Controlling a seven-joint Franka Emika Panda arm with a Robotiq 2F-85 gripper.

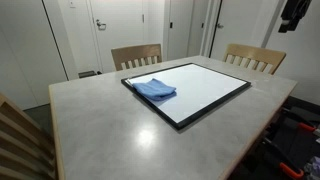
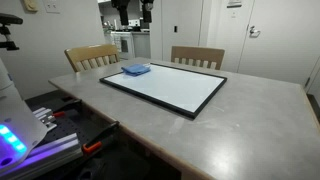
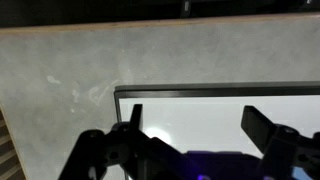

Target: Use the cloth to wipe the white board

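Observation:
The white board (image 1: pixel 200 92) with a black frame lies flat on the grey table (image 1: pixel 100 120); it shows in both exterior views (image 2: pixel 165 85). A crumpled blue cloth (image 1: pixel 155 90) rests on one corner of the board, near a chair (image 2: pixel 136 69). My gripper (image 3: pixel 198 125) is open and empty. In the wrist view it hangs well above a corner of the white board (image 3: pixel 200 110), apart from it. A bit of the cloth shows at the bottom right edge of the wrist view. In an exterior view the gripper (image 1: pixel 293 18) is a dark shape high at the top right.
Two wooden chairs (image 1: pixel 136 56) (image 1: pixel 252 58) stand at the table's far side, and a third chair back (image 1: pixel 20 140) is at the near left. Doors and a wall lie behind. Cables and equipment (image 2: pixel 60 125) sit beside the table.

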